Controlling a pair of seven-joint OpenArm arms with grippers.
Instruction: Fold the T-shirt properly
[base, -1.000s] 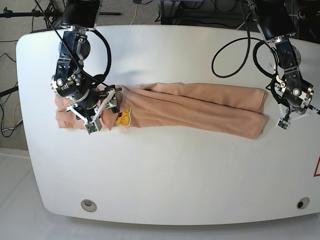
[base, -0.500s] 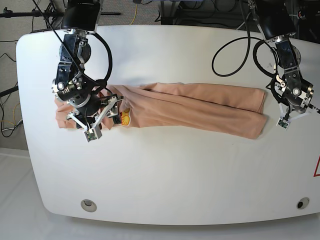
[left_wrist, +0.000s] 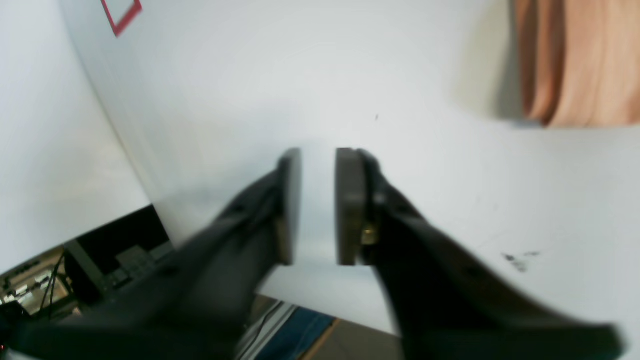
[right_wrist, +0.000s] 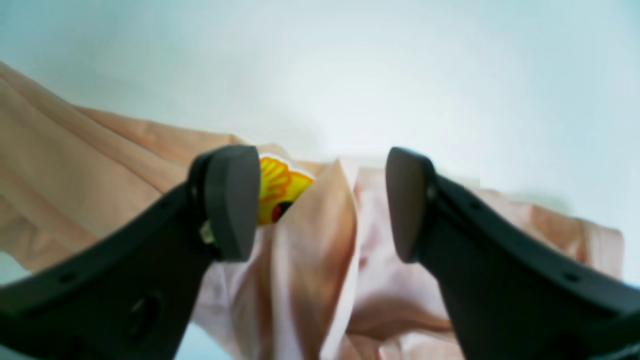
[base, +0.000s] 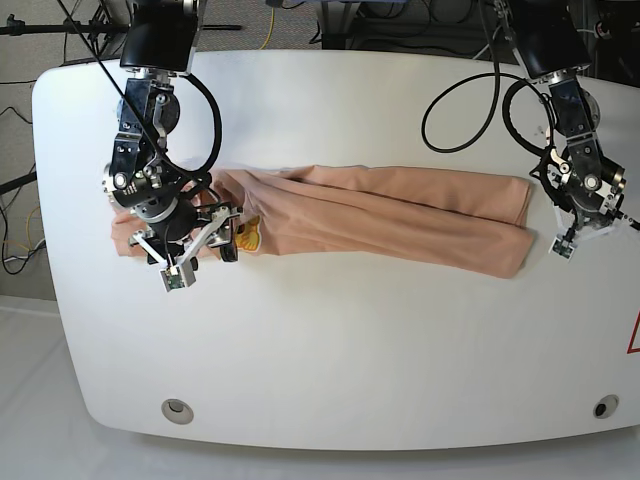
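The peach T-shirt (base: 400, 215) lies on the white table as a long strip folded lengthwise, running left to right. Its yellow-orange graphic (base: 247, 236) shows near the left end. My right gripper (base: 222, 232) hovers over that end, open and empty. In the right wrist view, its jaws stand wide apart (right_wrist: 322, 205) over rumpled cloth (right_wrist: 100, 165), with the graphic (right_wrist: 280, 187) beside one finger. My left gripper (base: 592, 226) sits just off the strip's right end. In the left wrist view (left_wrist: 318, 205) its pads are a narrow gap apart over bare table, holding nothing. The shirt's edge (left_wrist: 575, 60) is at the upper right.
The white table (base: 330, 350) has two round holes near its front edge (base: 177, 409) (base: 605, 406). A red marking (base: 634, 335) sits at its right edge and also shows in the left wrist view (left_wrist: 121, 12). Black cables loop above both arms.
My right gripper has shifted a little toward the front left over the shirt's left end, staying open. The left arm has barely moved. The shirt lies much as before.
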